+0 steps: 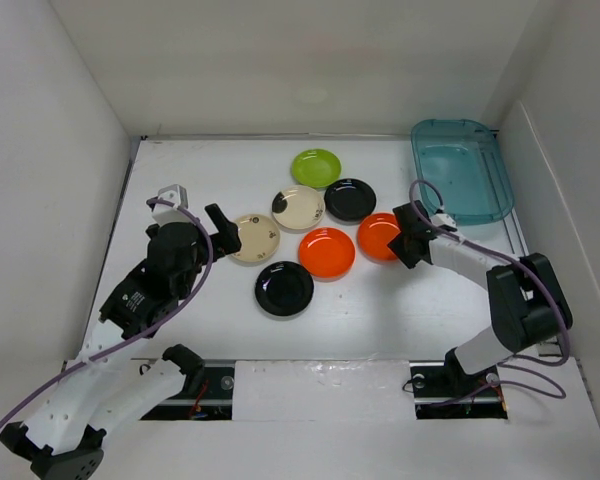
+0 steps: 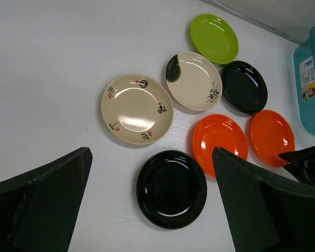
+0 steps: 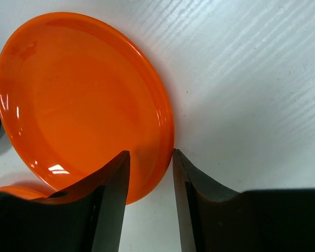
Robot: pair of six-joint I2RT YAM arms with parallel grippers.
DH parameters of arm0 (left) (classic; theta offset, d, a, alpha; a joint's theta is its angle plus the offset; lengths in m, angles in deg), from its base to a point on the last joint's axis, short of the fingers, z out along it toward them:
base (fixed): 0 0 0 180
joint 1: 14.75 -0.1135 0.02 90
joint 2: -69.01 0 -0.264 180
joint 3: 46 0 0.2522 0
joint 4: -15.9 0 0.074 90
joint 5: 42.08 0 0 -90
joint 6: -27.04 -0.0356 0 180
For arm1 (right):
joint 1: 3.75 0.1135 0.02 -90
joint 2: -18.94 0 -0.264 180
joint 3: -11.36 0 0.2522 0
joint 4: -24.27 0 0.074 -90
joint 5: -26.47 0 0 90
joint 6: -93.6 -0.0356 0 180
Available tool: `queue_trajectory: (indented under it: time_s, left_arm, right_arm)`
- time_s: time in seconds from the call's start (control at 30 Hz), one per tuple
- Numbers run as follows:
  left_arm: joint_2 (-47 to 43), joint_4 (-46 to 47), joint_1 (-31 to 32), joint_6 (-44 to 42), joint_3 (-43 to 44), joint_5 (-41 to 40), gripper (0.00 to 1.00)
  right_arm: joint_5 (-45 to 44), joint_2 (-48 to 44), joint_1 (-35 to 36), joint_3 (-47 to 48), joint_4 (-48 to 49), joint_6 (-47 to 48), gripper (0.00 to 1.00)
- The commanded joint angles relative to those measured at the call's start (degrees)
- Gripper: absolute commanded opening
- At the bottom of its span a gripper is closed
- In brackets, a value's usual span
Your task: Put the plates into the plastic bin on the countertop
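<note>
The right gripper [image 3: 151, 155], fingers slightly apart astride the orange plate [image 3: 79, 100] nearer the right edge, may pinch its glossy rim too shallowly and slip; the left gripper [image 2: 151, 155] gapes wide.

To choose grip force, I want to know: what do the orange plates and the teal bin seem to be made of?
Orange plates: probably melamine or glazed ceramic, glossy; sharp white highlights, even colour. Teal bin: translucent plastic, smooth; the white countertop shows through it.
</note>
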Motion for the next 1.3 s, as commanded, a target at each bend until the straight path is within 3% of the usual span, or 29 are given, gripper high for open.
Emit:
queue_trajectory:
  time_s: [0.0,0.17,0.2,0.23,0.37,0.57,0.73,0.93,1.13,1.27]
  left_arm:
    - [-1.02,1.91,-0.07,-0.84,-0.40,0.65,1.00]
    - [-1.03,1.91,-0.07,-0.84,-0.40,0.65,1.00]
    - [-1.03,1.91,-0.07,-0.84,-0.40,0.65,1.00]
    - [-1.03,1.91,-0.07,-0.84,-0.40,0.13,1.00]
    - [-1.55,1.91,-0.07,-0.84,-0.40,-0.49,1.00]
    - [-2.17,1.39,-0.07,-0.84,-0.40,-1.02,1.00]
    - [-2.70,1.39,-0.07,-0.31,-0.40,-1.02,1.00]
    - [-0.50,1.39,-0.07,-0.31,-0.40,-1.02,1.00]
    - [0.55,1.39,-0.07,-0.31,-0.40,-1.02,1.00]
    - [1.08,1.39,-0.07,-0.31,-0.40,-1.02,1.00]
  right_arm:
    - [0.55,2.12,-0.65,4.60,-0.91,2.45,0.45]
    - [1.18,7.12,-1.26,9.35,-4.51,3.78,0.42]
    - [1.18,7.83,-1.27,10.14,-5.12,4.48,0.35]
    - [1.18,8.36,-1.27,11.28,-5.65,4.48,0.15]
    - [1.79,8.88,-1.79,11.29,-5.66,5.19,0.00]
    - [2.92,8.36,-1.80,10.77,-5.13,5.71,0.00]
    - [2.41,0.57,0.92,7.95,-3.55,3.08,0.00]
    - [-2.16,-7.36,2.07,16.45,-10.65,3.78,0.00]
    - [-4.88,-7.64,-4.86,26.48,-13.04,9.22,0.00]
    - [-4.37,-3.42,-15.48,33.52,-13.83,9.76,0.00]
